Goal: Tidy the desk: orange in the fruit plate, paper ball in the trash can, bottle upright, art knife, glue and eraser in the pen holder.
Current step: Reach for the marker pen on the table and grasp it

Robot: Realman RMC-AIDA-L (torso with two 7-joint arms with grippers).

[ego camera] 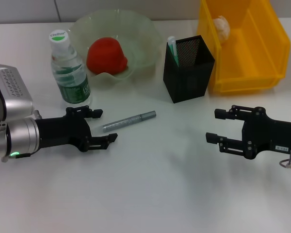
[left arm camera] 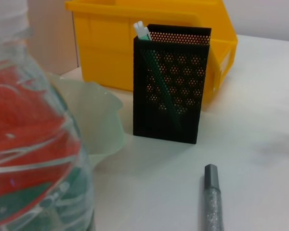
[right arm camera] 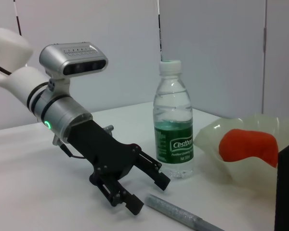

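The silver pen-shaped art knife (ego camera: 130,121) lies flat on the white desk. Its near end sits just ahead of my open left gripper (ego camera: 105,125), which holds nothing. The bottle (ego camera: 68,68) stands upright beside the green fruit plate (ego camera: 140,29), and the orange (ego camera: 106,56) rests in that plate. A green-and-white glue stick (ego camera: 172,48) stands in the black mesh pen holder (ego camera: 189,73). The paper ball (ego camera: 222,26) lies in the yellow trash can (ego camera: 262,58). My right gripper (ego camera: 214,125) hovers open and empty at the right. The eraser is out of view.
The right wrist view shows my left gripper (right arm camera: 149,192) low over the desk, with the bottle (right arm camera: 173,130) close behind it and the knife (right arm camera: 178,214) in front. The pen holder (left arm camera: 171,86) stands between plate and trash can.
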